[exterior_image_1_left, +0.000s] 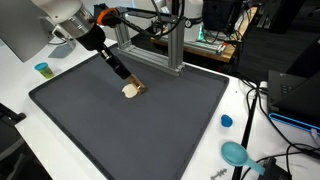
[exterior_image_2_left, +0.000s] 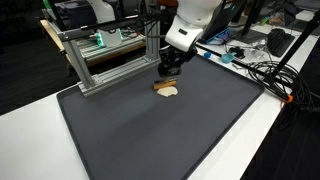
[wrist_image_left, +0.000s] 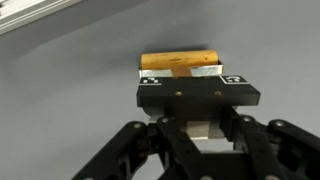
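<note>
Dark mat (exterior_image_1_left: 120, 130) on white table (exterior_image_1_left: 15, 90); pincer (exterior_image_1_left: 137, 85) grips wooden roller (exterior_image_1_left: 129, 91).

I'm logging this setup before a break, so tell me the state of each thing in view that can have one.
gripper: shut on the wooden roller.
wooden roller: gripped, up above the gray mat.
blue cap: lying loose on the white table, off the mat.
teal scoop: lying on the table.
teal cup: upright beside the mat.
</note>
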